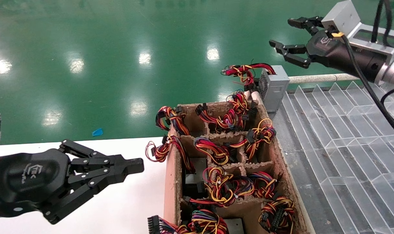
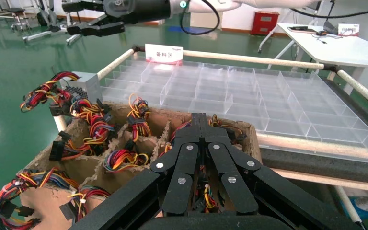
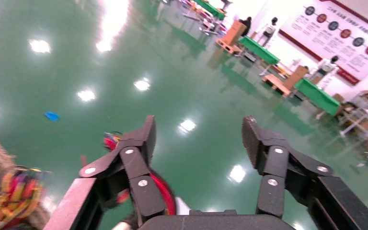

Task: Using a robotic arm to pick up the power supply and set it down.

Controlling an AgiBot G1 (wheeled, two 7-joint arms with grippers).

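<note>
Left gripper (image 1: 137, 165) at far left over a white table (image 1: 132, 208), fingers pressed together, idle. Next, one brown cardboard crate (image 1: 171, 182), divided into compartments and stuffed with many red, yellow and black wire bundles (image 1: 221, 187). Beyond its far corner, one power supply (image 1: 275, 86) standing upright at the edge of the clear divided tray (image 1: 343, 130), wires trailing left. Far right, robotic arm (image 1: 283, 32) hovering above it, fingers spread, holding nothing.
</note>
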